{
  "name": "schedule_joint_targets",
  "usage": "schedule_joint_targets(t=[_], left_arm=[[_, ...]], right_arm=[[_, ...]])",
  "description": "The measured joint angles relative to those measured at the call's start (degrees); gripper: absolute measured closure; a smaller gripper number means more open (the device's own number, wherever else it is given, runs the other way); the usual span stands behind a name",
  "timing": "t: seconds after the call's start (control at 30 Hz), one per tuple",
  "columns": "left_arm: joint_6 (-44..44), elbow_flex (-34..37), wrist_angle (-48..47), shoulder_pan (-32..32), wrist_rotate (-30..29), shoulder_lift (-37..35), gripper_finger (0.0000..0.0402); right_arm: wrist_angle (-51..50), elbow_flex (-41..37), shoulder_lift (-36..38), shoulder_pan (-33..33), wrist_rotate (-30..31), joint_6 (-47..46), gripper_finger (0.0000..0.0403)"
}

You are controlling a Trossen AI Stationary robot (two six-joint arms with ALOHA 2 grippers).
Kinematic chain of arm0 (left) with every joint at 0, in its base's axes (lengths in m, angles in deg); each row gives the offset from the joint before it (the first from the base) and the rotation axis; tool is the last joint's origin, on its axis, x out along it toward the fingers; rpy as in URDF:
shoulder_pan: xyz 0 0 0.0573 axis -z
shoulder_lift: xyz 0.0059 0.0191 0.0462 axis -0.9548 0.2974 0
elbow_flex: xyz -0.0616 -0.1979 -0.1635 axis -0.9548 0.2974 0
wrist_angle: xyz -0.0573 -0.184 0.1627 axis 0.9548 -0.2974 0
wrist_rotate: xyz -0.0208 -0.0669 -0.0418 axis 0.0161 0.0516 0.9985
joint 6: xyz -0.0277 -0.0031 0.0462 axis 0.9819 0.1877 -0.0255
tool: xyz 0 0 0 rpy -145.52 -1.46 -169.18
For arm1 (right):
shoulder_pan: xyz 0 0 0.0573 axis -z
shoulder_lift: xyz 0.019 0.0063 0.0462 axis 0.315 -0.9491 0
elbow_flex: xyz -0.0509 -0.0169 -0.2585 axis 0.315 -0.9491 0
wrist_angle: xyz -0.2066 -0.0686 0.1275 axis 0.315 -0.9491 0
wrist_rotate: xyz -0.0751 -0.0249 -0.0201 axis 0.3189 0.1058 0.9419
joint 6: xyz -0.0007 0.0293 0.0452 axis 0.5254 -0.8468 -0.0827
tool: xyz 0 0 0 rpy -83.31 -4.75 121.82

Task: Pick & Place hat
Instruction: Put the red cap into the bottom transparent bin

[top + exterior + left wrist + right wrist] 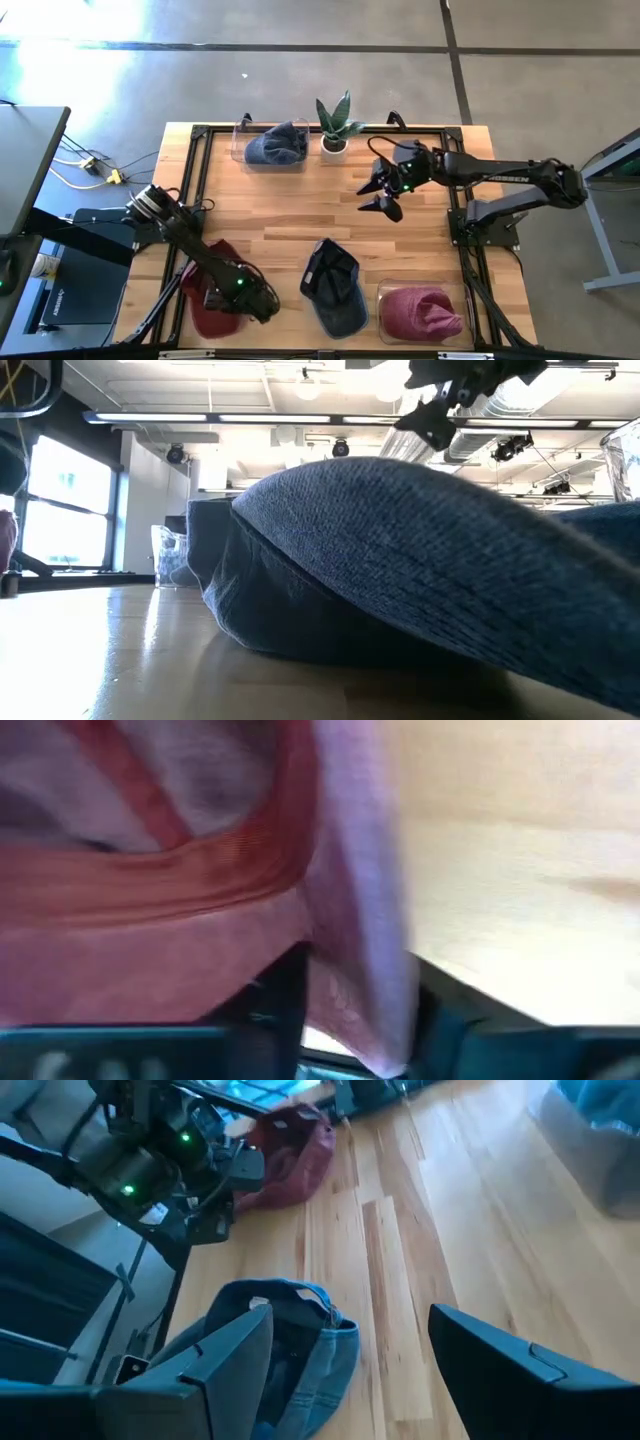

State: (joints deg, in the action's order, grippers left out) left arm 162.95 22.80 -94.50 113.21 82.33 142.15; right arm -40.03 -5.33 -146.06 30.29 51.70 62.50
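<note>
Hovering right gripper (385,195), fingers spread wide, empty, above mid-tabletop (290,215).
Left gripper (262,303) at red hat (210,290), near-left tabletop; finger state: cannot tell. Blue hat (333,288) lies near-centre.

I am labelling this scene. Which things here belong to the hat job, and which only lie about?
Job:
- red cap, at the left gripper
- blue cap, table front
- right gripper, open above mid-table
- clear box with blue hat
- clear box with red hat

Lying about:
- potted plant
- cables beside the table
</note>
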Motion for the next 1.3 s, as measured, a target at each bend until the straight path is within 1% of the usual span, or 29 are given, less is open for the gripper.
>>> schedule_joint_targets(t=[0.13,0.17,0.2,0.3,0.37,0.47,0.5,0.57,0.63,0.67,0.73,0.83,0.87,0.93,1.0,1.07,1.13,1.2,1.3], left_arm=[[-5.51,-4.68,-9.00,-0.83,-2.56,-0.02,0.0366],[-7.31,-6.20,-11.48,-1.28,-3.44,-0.06,0.0382],[-9.48,-7.97,-14.28,-1.78,-5.05,-0.30,0.0390],[-17.81,-15.62,-22.82,-3.95,-11.85,-2.32,0.0386],[-25.76,-21.58,-25.42,-5.73,-18.76,-3.58,0.0393],[-39.60,-29.46,-24.48,-8.94,-30.83,-5.45,0.0396],[-44.40,-32.03,-23.25,-10.33,-33.86,-6.01,0.0395],[-52.95,-35.55,-21.18,-13.13,-37.52,-6.77,0.0397],[-60.63,-38.01,-19.00,-16.21,-38.94,-7.01,0.0398],[-64.38,-38.93,-16.80,-17.86,-39.02,-7.01,0.0398],[-72.00,-40.32,-12.40,-20.85,-38.50,-7.01,0.0398],[-81.41,-41.75,-6.65,-25.06,-33.83,-7.01,0.0399],[-83.89,-41.98,-4.64,-26.44,-31.43,-7.01,0.0400],[-87.86,-42.01,-0.71,-28.89,-26.86,-7.01,0.0400],[-90.66,-42.00,1.06,-31.00,-23.19,-7.01,0.0400],[-92.44,-42.00,2.03,-32.74,-20.74,-7.01,0.0400],[-93.86,-42.00,1.98,-34.18,-19.53,-7.01,0.0400],[-95.29,-42.00,2.05,-35.22,-19.00,-7.01,0.0401],[-96.96,-42.00,2.96,-36.47,-17.48,-7.01,0.0401]], right_arm=[[0.02,0.00,2.25,0.10,0.42,2.19,0.0139],[-0.02,0.01,2.89,0.10,0.55,2.99,0.0139],[-0.09,0.00,3.50,0.10,0.56,3.77,0.0139],[-0.07,0.01,5.94,0.61,0.44,5.85,0.0139],[-0.10,0.03,7.74,1.82,-0.65,6.35,0.0139],[-1.31,1.22,9.83,4.92,-4.55,5.29,0.0139],[-2.35,2.24,10.18,5.99,-5.94,5.08,0.0139],[-5.96,4.93,10.26,7.88,-9.75,5.82,0.0139],[-10.98,8.03,10.13,9.09,-13.55,8.64,0.0139],[-13.46,9.82,10.11,9.45,-14.45,10.30,0.0139],[-18.48,13.52,10.10,9.81,-13.80,12.96,0.0139],[-26.34,19.23,10.12,10.05,-10.70,17.38,0.0139],[-28.06,20.72,10.13,9.53,-8.16,19.50,0.0139],[-30.71,22.79,10.16,7.27,-0.91,24.26,0.0139],[-33.68,24.37,10.16,5.18,8.00,29.15,0.0139],[-34.78,25.72,10.14,3.75,14.37,31.87,0.0138],[-34.76,26.05,10.26,2.77,16.70,32.20,0.0134],[-33.66,24.79,10.27,1.60,17.76,32.07,0.0126],[-29.39,20.86,9.57,-0.55,23.26,29.86,0.0122]])
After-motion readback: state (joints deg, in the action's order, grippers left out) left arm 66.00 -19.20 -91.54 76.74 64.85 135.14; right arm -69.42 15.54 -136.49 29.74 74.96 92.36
